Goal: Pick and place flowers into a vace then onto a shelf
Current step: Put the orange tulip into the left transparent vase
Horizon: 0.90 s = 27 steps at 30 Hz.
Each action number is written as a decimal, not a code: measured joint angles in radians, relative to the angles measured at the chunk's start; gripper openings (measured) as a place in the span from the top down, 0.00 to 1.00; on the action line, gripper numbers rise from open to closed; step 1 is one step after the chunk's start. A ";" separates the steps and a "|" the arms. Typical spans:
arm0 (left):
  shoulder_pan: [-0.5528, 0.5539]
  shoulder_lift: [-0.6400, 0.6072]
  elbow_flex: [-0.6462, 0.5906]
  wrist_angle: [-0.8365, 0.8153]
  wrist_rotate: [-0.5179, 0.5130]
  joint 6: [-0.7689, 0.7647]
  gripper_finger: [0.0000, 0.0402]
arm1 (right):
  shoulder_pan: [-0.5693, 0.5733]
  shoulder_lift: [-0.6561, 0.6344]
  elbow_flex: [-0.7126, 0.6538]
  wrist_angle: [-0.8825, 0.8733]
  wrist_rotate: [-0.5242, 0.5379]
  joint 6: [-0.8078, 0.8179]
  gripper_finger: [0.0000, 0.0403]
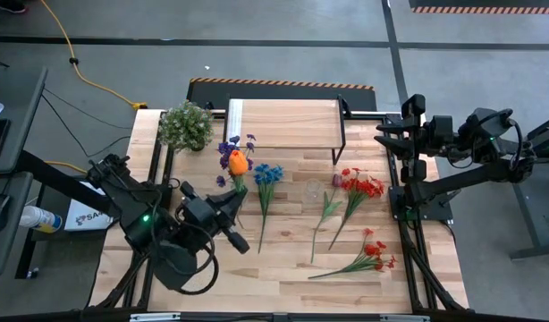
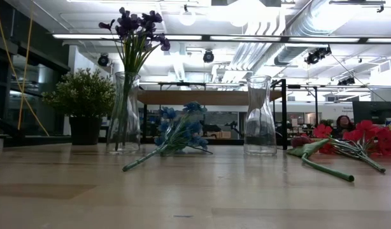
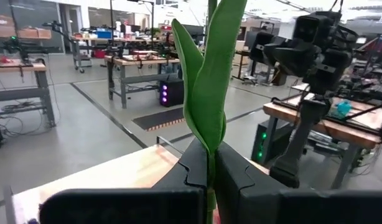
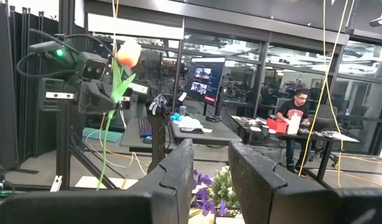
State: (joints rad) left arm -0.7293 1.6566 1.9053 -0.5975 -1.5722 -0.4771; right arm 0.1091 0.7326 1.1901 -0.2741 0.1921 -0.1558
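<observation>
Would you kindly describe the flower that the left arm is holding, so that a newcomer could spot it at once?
Start at the shelf at the table's far edge, then look just in front of its left end. There the left hand grips a green stem topped by an orange flower. It is the only orange bloom; its neighbours are purple and blue.

Tabletop [image 1: 283,268] – pale wood planks, matt; shelf [image 1: 283,123] – light wood, black metal legs.
</observation>
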 joint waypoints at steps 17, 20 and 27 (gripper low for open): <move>0.095 -0.020 -0.007 -0.119 0.002 0.086 0.90 | 0.000 0.000 0.000 -0.037 0.000 -0.001 0.77; 0.105 -0.019 -0.029 -0.241 0.004 -0.043 0.90 | 0.000 0.000 0.000 -0.037 0.000 -0.001 0.77; 0.119 -0.019 -0.106 -0.401 0.003 -0.292 0.90 | 0.000 0.000 0.000 -0.036 0.000 -0.001 0.77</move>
State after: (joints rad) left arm -0.6103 1.6375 1.7990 -0.9990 -1.5692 -0.7696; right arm 0.1092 0.7328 1.1900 -0.3103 0.1921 -0.1566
